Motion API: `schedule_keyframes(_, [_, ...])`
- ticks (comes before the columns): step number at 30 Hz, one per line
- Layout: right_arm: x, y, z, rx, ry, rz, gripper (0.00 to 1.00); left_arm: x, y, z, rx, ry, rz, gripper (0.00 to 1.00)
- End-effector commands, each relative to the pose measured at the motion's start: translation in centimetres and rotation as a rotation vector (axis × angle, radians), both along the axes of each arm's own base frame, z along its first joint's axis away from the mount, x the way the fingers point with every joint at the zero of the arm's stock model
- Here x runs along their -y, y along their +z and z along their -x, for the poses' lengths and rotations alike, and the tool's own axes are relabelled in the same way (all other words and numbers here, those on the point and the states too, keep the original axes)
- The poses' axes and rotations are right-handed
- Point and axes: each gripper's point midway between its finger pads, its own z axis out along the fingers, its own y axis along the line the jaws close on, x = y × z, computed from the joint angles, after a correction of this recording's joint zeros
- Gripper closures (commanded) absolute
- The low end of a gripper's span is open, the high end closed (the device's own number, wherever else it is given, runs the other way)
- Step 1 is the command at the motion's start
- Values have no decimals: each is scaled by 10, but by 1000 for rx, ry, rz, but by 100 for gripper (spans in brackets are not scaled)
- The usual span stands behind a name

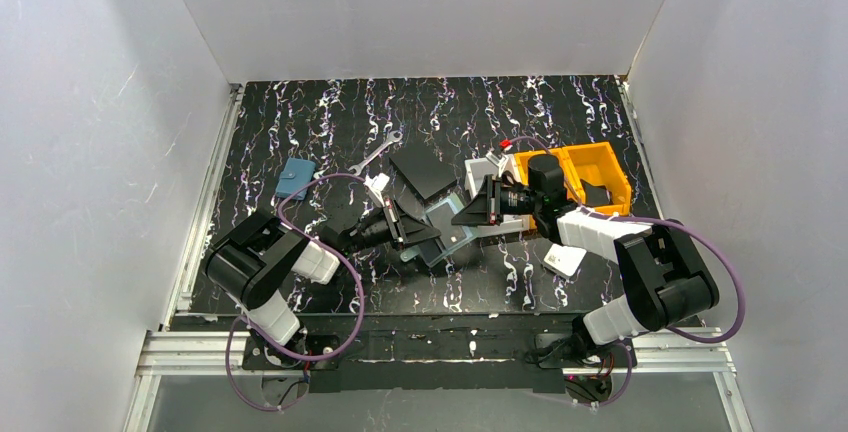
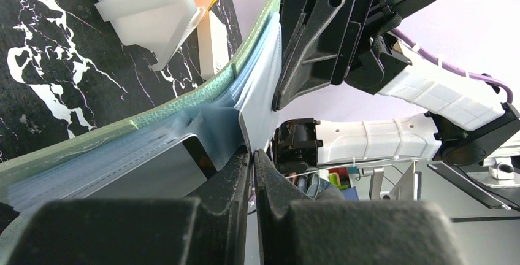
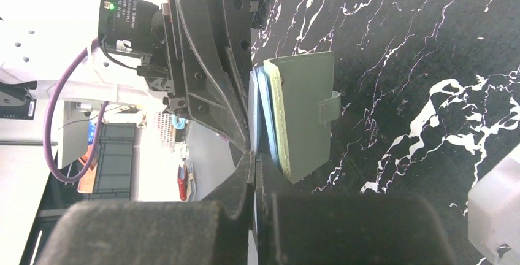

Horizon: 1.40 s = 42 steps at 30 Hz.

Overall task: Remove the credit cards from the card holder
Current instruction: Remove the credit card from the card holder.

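Both pinched shut on the card holder, held up between them: my left gripper nips its pale-blue inner edge, my right gripper sits tip-to-tip opposite. The holder runs lengthwise ahead of my right tips, both arms equally near.

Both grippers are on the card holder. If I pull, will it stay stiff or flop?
Likely floppy: the card holder bows in a curve between the left gripper and the right gripper. Its thin blue inner panels fan apart, so pulling will probably splay them further. It looks thin, so probably light.
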Motion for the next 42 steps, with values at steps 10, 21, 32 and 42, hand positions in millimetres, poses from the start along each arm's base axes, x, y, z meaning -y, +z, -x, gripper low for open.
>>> schedule_keyframes(10, [0,16,-8,78,-25,-32,99,9,34,1,76,-71,73,100])
schedule_keyframes(21, [5,48,10,362,147,-55,49,-13,22,13,110,-65,35,100])
schedule_keyframes(32, [19,38,9,435,165,5,11,-25,36,37,237,-143,41,100])
schedule_keyframes(42, [-7,39,40,385,287,-50,43,-21,54,34,292,-162,68,100])
